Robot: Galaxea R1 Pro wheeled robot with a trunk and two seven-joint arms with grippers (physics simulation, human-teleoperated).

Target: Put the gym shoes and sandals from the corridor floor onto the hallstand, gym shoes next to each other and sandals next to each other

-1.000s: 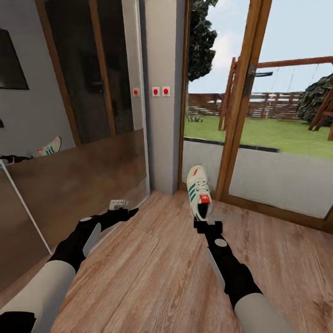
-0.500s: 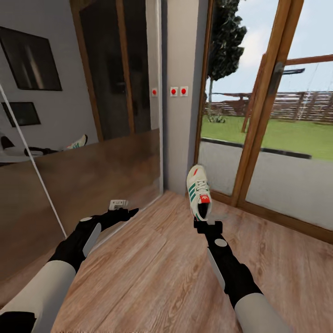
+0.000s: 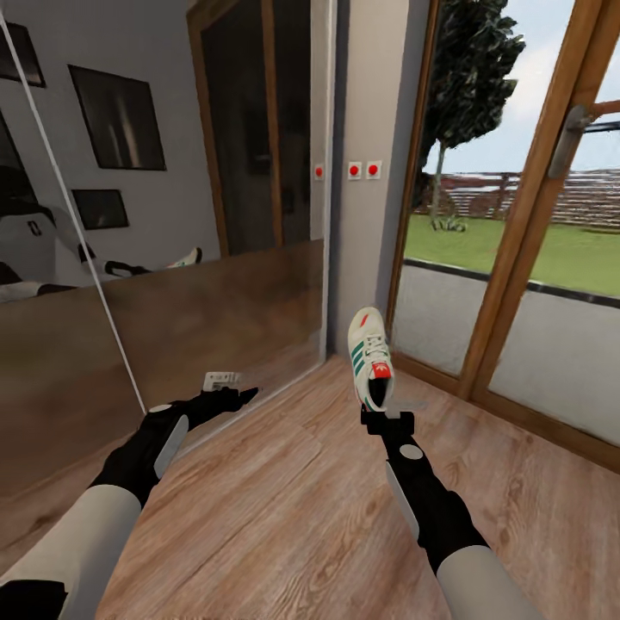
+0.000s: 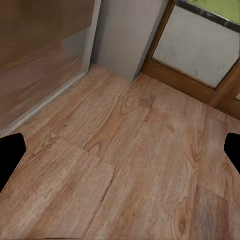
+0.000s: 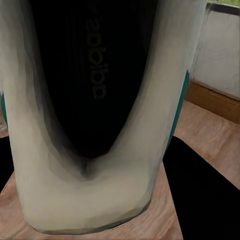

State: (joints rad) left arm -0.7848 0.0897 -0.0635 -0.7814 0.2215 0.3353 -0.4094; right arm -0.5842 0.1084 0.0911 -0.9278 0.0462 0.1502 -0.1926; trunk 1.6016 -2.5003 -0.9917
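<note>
One gym shoe [image 3: 370, 356], cream-white with green stripes and a red tongue patch, hangs toe-up above the corridor floor [image 3: 284, 508]. My right gripper [image 3: 386, 418] is shut on its heel. The right wrist view looks into the shoe's dark insole and pale heel rim [image 5: 85, 200], with black fingers [image 5: 200, 200] beside it. My left gripper [image 3: 232, 387] hovers open and empty over bare planks [image 4: 140, 150], its fingertips [image 4: 10, 160] at the picture's sides. The other gym shoe, the sandals and the hallstand are out of view.
A large mirror [image 3: 172, 284] covers the wall on the left and reflects the robot and the held shoe. A grey pillar with red switches [image 3: 362, 170] stands ahead. A wood-framed glass door [image 3: 517, 284] to the garden closes off the right.
The whole picture has slid rightwards, so the camera has turned left. Both arms and the held shoe keep the same place in the view.
</note>
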